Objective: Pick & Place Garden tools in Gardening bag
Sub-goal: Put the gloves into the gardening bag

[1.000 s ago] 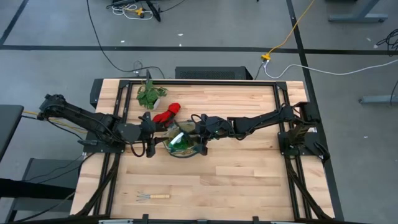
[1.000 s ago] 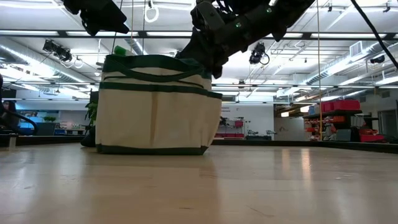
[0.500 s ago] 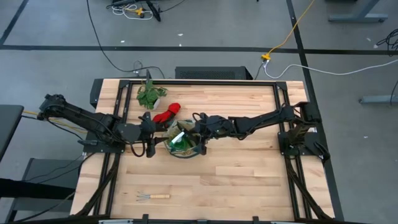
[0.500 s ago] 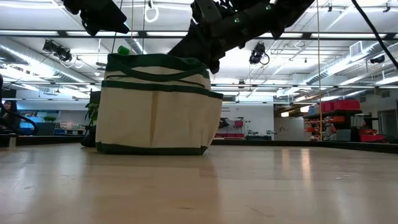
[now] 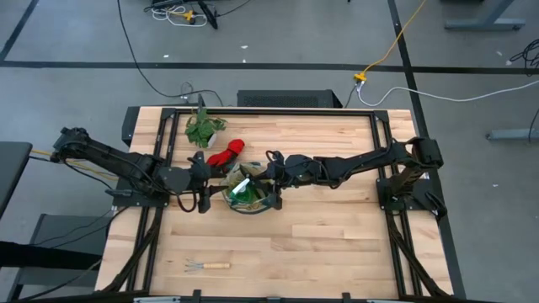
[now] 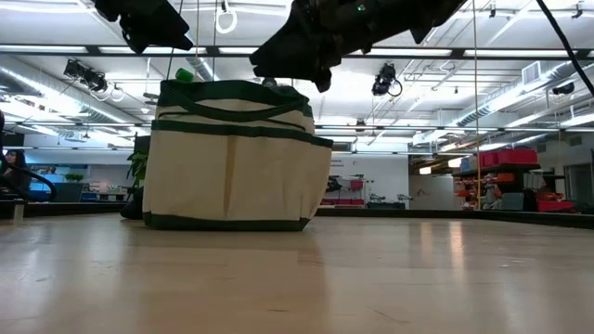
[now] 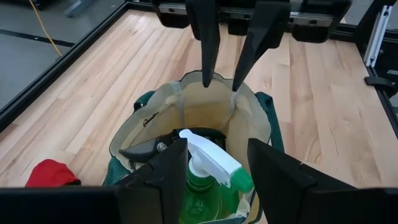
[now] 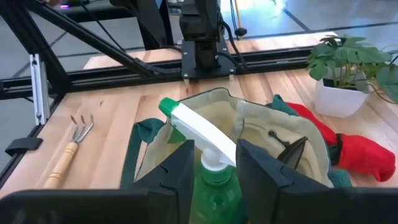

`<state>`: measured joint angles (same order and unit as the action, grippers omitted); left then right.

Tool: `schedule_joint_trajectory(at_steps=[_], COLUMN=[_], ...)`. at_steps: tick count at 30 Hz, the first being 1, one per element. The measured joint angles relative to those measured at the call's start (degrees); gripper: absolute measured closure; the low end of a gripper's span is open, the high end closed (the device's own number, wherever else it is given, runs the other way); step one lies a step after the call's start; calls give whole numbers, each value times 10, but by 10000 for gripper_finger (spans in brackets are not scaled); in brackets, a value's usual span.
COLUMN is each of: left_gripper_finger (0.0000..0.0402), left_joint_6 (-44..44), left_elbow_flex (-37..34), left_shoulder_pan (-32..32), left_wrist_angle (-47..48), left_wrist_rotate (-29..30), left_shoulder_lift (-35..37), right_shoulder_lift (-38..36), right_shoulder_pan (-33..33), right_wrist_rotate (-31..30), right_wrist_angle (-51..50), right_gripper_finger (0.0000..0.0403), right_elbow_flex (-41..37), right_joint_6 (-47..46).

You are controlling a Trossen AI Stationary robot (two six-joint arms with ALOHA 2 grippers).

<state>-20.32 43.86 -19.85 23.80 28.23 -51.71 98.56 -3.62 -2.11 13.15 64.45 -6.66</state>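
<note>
The beige gardening bag (image 5: pixel 249 204) with green trim stands on the table's middle (image 6: pixel 232 167). The green spray bottle (image 7: pixel 208 163) stands in it, its white head up (image 8: pixel 198 129), beside a dark-handled tool (image 7: pixel 152 148). My right gripper (image 8: pixel 217 168) is open above the bag's right side (image 6: pixel 290 67), touching nothing. My left gripper (image 7: pixel 217 177) is open and empty above the bag's left rim (image 5: pixel 206 179). The red gloves (image 5: pixel 226 154) lie on the table behind the bag. A wooden-handled hand fork (image 5: pixel 206 267) lies near the front edge.
A leafy plant (image 5: pixel 203 128) in a white pot (image 8: pixel 339 96) stands at the far left, behind the gloves. Black frame rails (image 5: pixel 160 143) run along the table's sides. Bare wood lies between the bag and the fork.
My right gripper has gone up from the bag's rim and now hangs clear above it. The bag and the spray bottle stay where they were. My left gripper has kept still.
</note>
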Motion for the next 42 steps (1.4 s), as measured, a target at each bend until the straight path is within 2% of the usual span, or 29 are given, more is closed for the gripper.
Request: schedule_joint_trajectory(at_steps=[16,20,24,27,33,37,42], left_gripper_finger=[228,228,228,228,228,228,228], left_joint_6=[0,15,-9,-37,-46,-26,-11], left_elbow_flex=[0,0,0,0,0,0,0], left_shoulder_pan=[-1,13,63,123,236,294,350], left_wrist_angle=[-39,-31,34,87,107,114,121], left_wrist_rotate=[-11,10,61,65,-18,-29,-85], left_shoulder_lift=[0,0,5,7,6,4,4], right_shoulder_lift=[0,0,0,0,0,0,0], right_shoulder_pan=[0,0,0,0,0,0,0], right_wrist_rotate=[0,0,0,0,0,1,2], right_wrist_angle=[-40,-37,-31,-26,-11,-1,0], right_gripper_finger=[284,284,284,284,284,284,284], right_elbow_flex=[0,0,0,0,0,0,0], right_joint_6=[1,-1,-2,-2,-2,-2,-1])
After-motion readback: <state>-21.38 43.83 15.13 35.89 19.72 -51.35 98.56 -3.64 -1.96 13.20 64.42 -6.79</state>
